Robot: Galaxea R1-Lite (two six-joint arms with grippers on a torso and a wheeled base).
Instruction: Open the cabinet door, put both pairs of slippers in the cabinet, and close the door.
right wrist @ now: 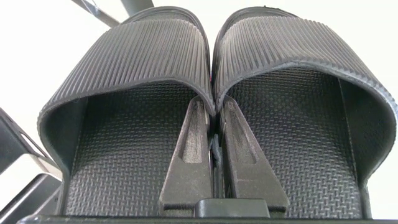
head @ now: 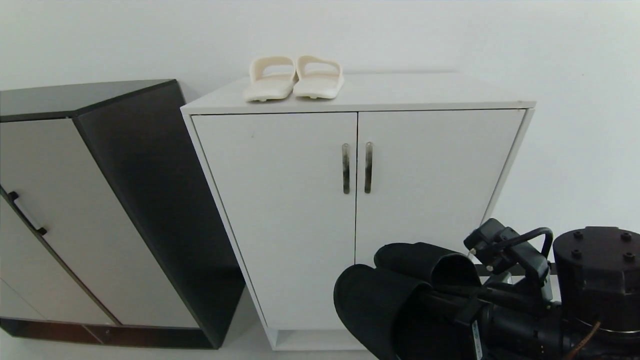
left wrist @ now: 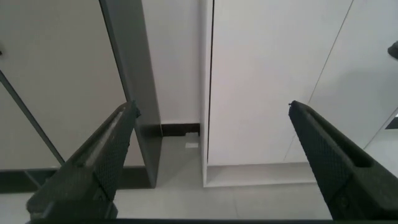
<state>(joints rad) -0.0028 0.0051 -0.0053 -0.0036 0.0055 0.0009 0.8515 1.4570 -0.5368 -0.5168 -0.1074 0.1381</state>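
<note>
At the front of the white cabinet (head: 280, 225), both doors are found shut, with the two handles (head: 345, 168) standing upright side by side at the centre seam. The black slippers (head: 400, 290) are held low before the right-hand door, near its lower part and apart from it. The right gripper (right wrist: 213, 118) is closed tight on this pair: its fingers are pressed together on the adjoining inner edges of the two straps, one finger inside each slipper. The cream slippers (head: 295, 79) are set side by side on the cabinet top, toward its left end near the front edge. The left gripper (left wrist: 212, 111) is spread wide and nothing is held in it; it is aimed at the lower left corner of the cabinet and the gap beside the dark cabinet (head: 125, 200).

The opening of the door is judged to be the step in hand, not yet begun. A handle should be taken by the free left gripper and the door swung outward. The held pair is judged to lie within the right door's swing, so it should be drawn clear or the left door chosen.
</note>
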